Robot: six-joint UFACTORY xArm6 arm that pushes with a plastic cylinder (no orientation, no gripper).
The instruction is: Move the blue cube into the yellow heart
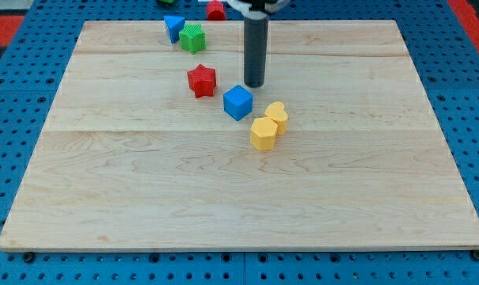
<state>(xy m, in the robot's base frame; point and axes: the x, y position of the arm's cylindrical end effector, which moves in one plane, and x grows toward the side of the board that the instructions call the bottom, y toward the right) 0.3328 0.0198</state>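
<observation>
cube (237, 102) left of heart (276, 113), tip (255, 84) behind

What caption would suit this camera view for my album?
My tip is just behind the blue cube, which sits close to the yellow heart on the wooden board.

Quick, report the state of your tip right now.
My tip: no gripper, holding nothing; just above and right of the blue cube in the view, apparently not touching.

Two blue blocks (237, 102) (173, 27), two red (201, 80) (215, 10), two yellow (263, 134) (276, 115), two green (193, 38) (166, 2)
</observation>
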